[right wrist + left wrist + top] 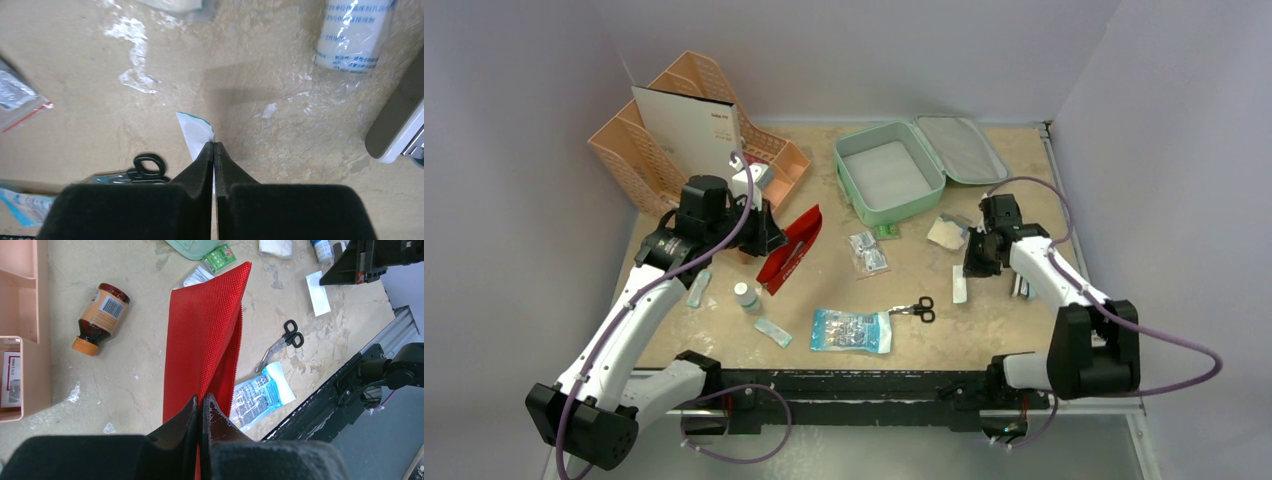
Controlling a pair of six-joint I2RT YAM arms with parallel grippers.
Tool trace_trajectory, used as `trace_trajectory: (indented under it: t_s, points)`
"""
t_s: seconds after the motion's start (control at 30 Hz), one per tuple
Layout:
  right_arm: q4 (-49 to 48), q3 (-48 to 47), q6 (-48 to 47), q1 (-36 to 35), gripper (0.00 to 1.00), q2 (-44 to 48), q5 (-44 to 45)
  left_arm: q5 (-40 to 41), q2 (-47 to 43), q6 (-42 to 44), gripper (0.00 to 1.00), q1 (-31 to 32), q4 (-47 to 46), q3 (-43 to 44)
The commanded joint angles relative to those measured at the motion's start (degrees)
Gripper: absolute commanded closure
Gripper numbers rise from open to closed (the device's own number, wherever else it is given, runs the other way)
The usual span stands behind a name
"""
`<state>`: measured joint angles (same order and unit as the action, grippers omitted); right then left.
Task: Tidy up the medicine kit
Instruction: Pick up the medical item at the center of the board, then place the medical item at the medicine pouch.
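top external: the medicine kit [899, 208] lies open at the far middle of the surface [984, 330], its grey-lined lid folded back to the right and its mint-green tray showing nothing inside. left of the kit stands the peach organizer [654, 160]. the left hand [769, 238] is between organizer and kit, pressed together on one end of the red pouch [791, 252], which slants down toward the near side. the right hand [977, 262] is in front of the kit's lid, pinching a white sachet [960, 286]. scissors [916, 309] and a blue packet [852, 330] lie well in front of the kit.

left wrist: the left hand's fingers [187, 417] meet on the edge of the red pouch, whose woven cloth stretches away toward the kit's mint corner at the top edge. a brown bottle [102, 317] lies on its side left of the pouch; the scissors lie to its right.

right wrist: the right hand's fingers [202, 165] clamp the corner of the white sachet, with no gap between them. whether the sachet touches the surface cannot be told. a wrapped roll [352, 35] lies at upper right; the kit is out of this view.
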<state>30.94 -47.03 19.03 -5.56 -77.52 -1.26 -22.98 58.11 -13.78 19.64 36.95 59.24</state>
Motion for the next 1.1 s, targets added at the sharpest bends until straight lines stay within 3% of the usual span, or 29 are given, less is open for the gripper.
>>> trace_trajectory:
  t_s: [0.0,0.23,0.4,0.77,1.07]
  points:
    - [-1.7,-0.6,-1.2,0.1,1.0,4.2,-2.3,-0.9,-0.6,0.9,1.0,0.2,-2.8,0.0]
    - [-3.8,-2.8,-0.3,-0.3,1.0,13.3,-11.1,-3.0,-0.5,0.8,1.0,0.2,-3.8,-0.3]
    - [-8.0,-4.3,1.0,-4.5,1.0,19.7,-15.0,-6.3,0.1,0.7,1.0,0.2,-5.2,-0.7]
    - [-24.1,-11.9,-4.6,-27.0,1.0,21.4,-16.5,-17.6,2.5,-0.3,1.0,0.2,-8.5,-1.0]
    - [-41.3,-13.0,-15.5,-39.7,1.0,17.0,-20.6,-21.4,3.6,-1.4,1.0,0.2,-9.8,-1.4]
